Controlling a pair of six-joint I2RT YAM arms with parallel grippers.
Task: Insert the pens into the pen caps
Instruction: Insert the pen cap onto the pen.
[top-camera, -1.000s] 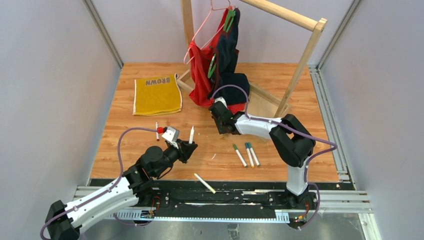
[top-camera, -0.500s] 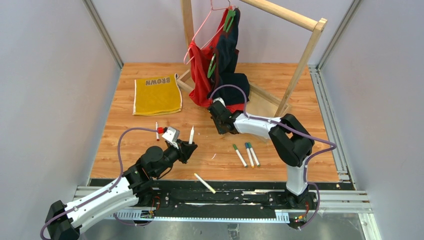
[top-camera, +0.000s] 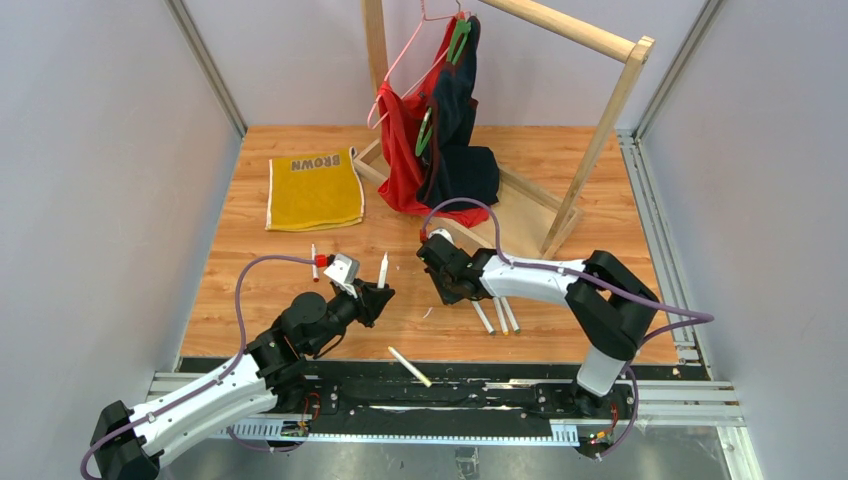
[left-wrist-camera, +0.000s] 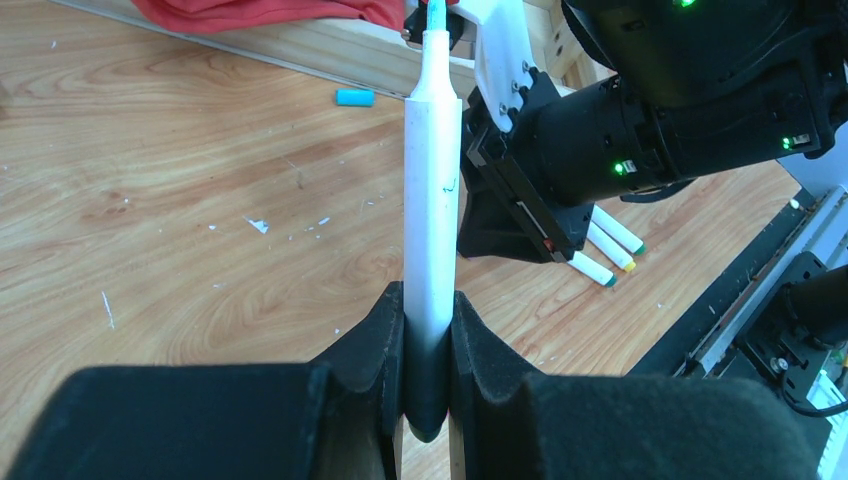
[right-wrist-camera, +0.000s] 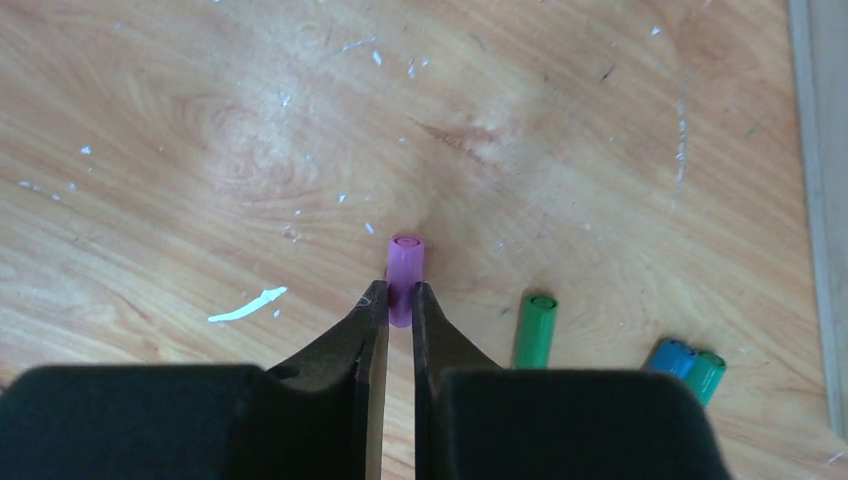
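The left gripper (left-wrist-camera: 428, 335) pinches a thin white-barrelled marker pen with a teal tip (left-wrist-camera: 432, 190), held upright above the wooden table (top-camera: 260, 290). The right gripper (right-wrist-camera: 398, 305) clamps a short purple plastic pen cap (right-wrist-camera: 405, 258) between its fingers, close to three white pens (top-camera: 498, 318) lying side by side on the wood.

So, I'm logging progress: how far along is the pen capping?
Three pens lying together look capped already. In hand: the left end effector grips an uncapped pen upright; the right end effector pinches a purple cap. Left: joining those, then probably the front-edge pen and the pen near the yellow cloth.
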